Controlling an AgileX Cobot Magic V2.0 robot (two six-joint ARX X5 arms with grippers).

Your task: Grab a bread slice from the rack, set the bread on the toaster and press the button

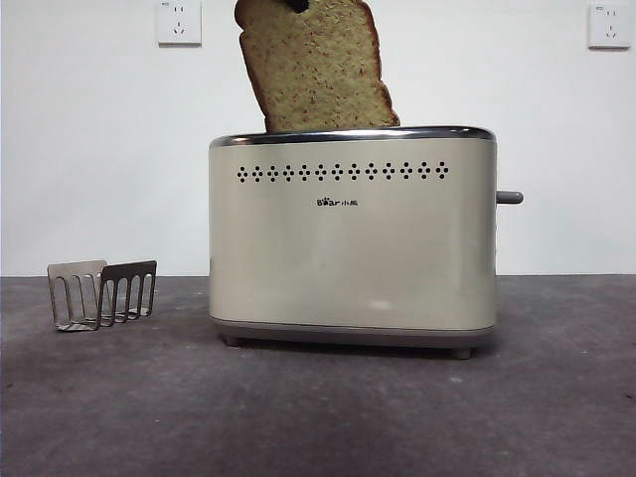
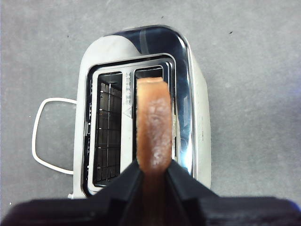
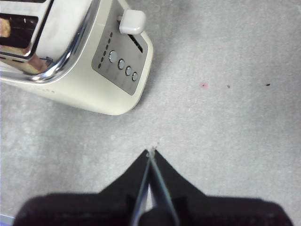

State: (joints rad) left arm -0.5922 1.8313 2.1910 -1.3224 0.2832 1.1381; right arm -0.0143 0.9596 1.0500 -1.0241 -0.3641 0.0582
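The cream toaster (image 1: 353, 238) stands mid-table. My left gripper (image 2: 153, 170) is shut on the slice of bread (image 2: 153, 127) and holds it edge-on over one of the toaster's two top slots (image 2: 149, 75). In the front view the bread (image 1: 316, 70) leans tilted above the chrome rim, its lower edge hidden behind it, and only a black gripper tip (image 1: 296, 5) shows at its top. The lever button (image 1: 509, 197) sticks out of the toaster's narrow end. My right gripper (image 3: 151, 153) is shut and empty over bare table near that end, apart from the lever (image 3: 131, 22).
The empty rack (image 1: 99, 293) stands on the table to the left of the toaster. A white cord loop (image 2: 47, 136) lies beside the toaster. A row of round control buttons (image 3: 123, 64) sits below the lever. Two wall sockets (image 1: 179, 22) are behind.
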